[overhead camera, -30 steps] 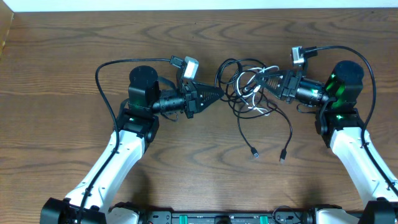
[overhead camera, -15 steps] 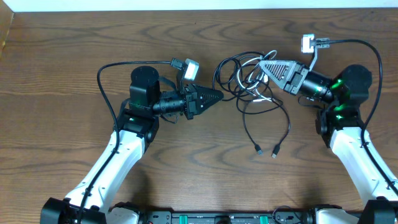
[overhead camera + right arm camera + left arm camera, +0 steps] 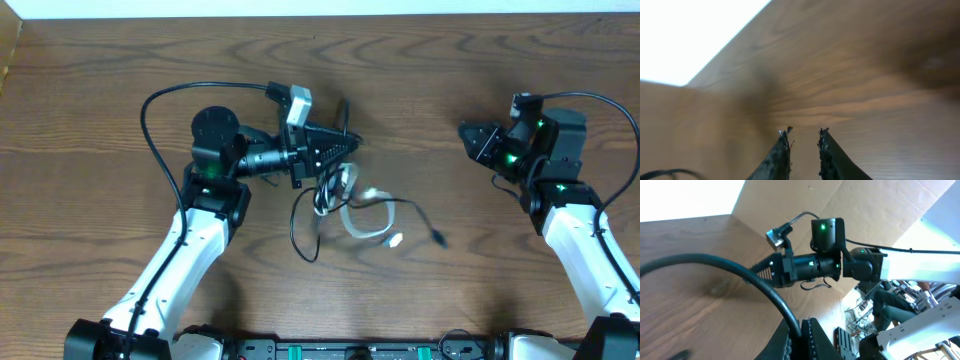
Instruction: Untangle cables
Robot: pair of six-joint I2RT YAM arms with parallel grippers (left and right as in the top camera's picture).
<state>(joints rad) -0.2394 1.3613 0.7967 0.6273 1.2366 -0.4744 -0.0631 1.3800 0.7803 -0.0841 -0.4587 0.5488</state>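
The left gripper (image 3: 350, 149), clamped on a black cable (image 3: 747, 276), holds the cables (image 3: 348, 200) bunched just beneath its tips, probably to anchor them, while the right gripper (image 3: 804, 132) stands well apart, parted and empty.

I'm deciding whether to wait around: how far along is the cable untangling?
Done: little; a black plug end and the white cable hang free in the air. In hand: the left gripper is shut on a black cable; the right gripper is open, empty, well clear. Left: the cables cross in a tangle below the left gripper, so all three need separating.
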